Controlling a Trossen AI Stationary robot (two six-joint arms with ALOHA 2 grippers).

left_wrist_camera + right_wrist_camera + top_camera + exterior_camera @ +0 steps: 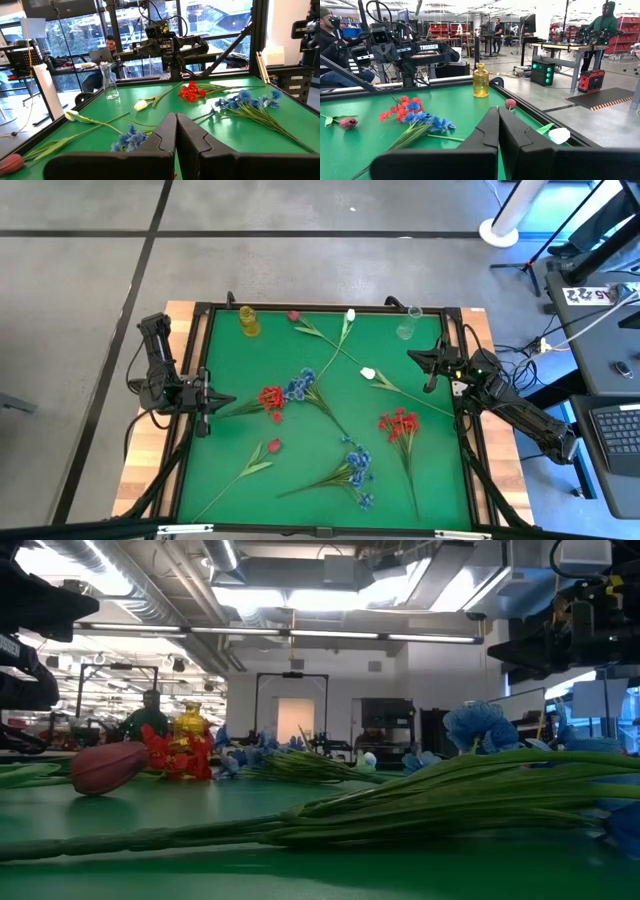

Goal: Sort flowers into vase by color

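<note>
We saw the green bench (230, 480) strewn with flowers (330, 415) between the left gripper (208, 402) and right gripper (432, 365), both pressed together and empty; concrete floor (80, 300) surrounded it, a seated person (107, 45) beyond.

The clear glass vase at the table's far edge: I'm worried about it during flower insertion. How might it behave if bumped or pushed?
The clear glass vase looks tall and narrow-necked on a small base, so it would probably tip rather than slide. It appears empty, so likely light and easily shoved. Being glass, it may break if it topples off the table edge close behind it.
</note>
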